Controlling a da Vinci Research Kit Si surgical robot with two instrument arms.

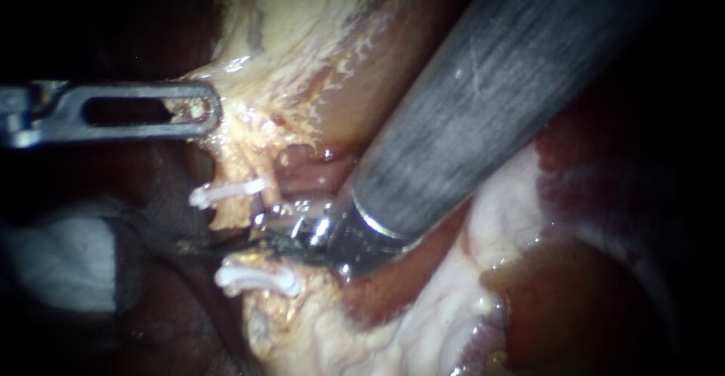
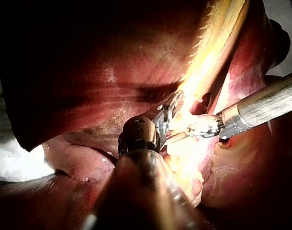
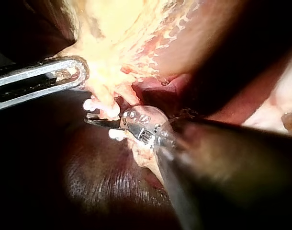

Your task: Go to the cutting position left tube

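A: Left instrument [image 1: 204,109]?
B: Reaches in from the left edge and lies level across the upper left of the endoscope view. End effector clamped on the pale yellow tissue [image 1: 249,130] at its tip.
A: Right instrument [image 1: 226,246]?
B: Slants in from the upper right as a thick grey shaft, then narrows left of centre into thin dark blades pointing left. Cannot tell from the endoscope view alone whether that end effector stands apart or together.
A: And the tube [image 1: 240,221]?
B: Runs downward just left of centre, below the clamped tissue. Carries an upper clip [image 1: 226,192] and a lower clip [image 1: 257,279], both white. Crossed by the dark blades between the two clips.
A: Any help from the right wrist view?
B: Shows two dark blade tips slightly apart ahead of the shaft, against the dark background, near the other instrument's tip.
A: Surroundings?
B: Dark red liver [image 1: 581,323] at lower right.
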